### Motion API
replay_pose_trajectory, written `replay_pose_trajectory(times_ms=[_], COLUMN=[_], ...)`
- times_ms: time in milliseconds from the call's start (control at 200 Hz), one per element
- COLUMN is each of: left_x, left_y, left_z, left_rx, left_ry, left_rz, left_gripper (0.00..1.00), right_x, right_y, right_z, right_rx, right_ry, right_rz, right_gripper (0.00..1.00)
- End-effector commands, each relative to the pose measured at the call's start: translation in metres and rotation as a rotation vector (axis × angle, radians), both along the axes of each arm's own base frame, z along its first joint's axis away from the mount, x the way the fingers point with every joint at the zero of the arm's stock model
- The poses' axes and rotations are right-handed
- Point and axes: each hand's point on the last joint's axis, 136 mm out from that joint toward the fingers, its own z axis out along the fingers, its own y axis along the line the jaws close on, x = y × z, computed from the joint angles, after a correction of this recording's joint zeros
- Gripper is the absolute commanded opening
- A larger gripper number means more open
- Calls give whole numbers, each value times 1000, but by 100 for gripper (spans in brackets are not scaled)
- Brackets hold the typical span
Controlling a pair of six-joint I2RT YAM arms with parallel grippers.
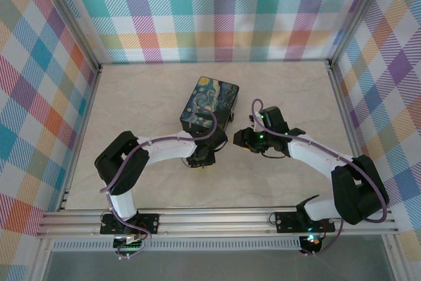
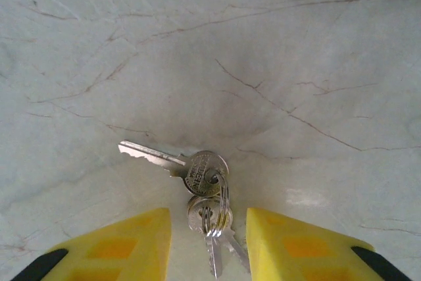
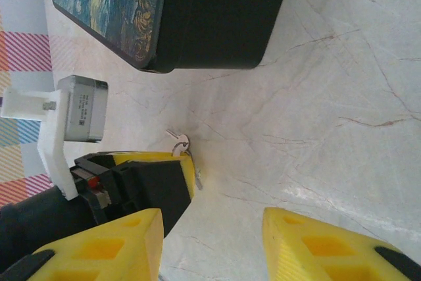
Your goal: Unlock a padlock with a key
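Veined marble tabletop (image 2: 296, 44). My left gripper (image 2: 208, 228) is spread, straddling the key ring (image 2: 220, 197); right gripper (image 3: 212, 228) is spread too, empty. Step: grasping the key (image 2: 164, 158). Next: lower, pinch its bow.

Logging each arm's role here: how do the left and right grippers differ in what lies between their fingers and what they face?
The left gripper straddles the keys on the table; the right gripper has bare table between its fingers. The left gripper faces open marble; the right gripper faces the box, with the keys off to its side. Both are open, yellow-fingered, holding nothing.
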Motion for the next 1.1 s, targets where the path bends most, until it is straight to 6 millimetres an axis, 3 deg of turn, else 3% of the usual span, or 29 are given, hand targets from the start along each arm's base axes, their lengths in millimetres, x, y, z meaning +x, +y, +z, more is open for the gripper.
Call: replay_pose_trajectory(times_ms=[0,295,530,750,1095], left_x=[4,-2,-3,2,20], left_y=[4,4,-1,-5,-19], left_z=[15,-16,-29,-3,60], left_rx=[37,34,26,1,-124], left_ry=[-26,17,39,10,-55], left_rz=[-19,-4,-3,-2,15], left_gripper=[35,32,19,0,0], right_x=[0,2,-1,-3,-9], right_y=[2,3,3,4,11], right_z=[6,8,9,11,26], right_rx=[14,20,14,15,56], right_ry=[-12,-12,-5,-5,-25], right_rz=[24,27,41,59,130], right_gripper=[44,43,43,44,45])
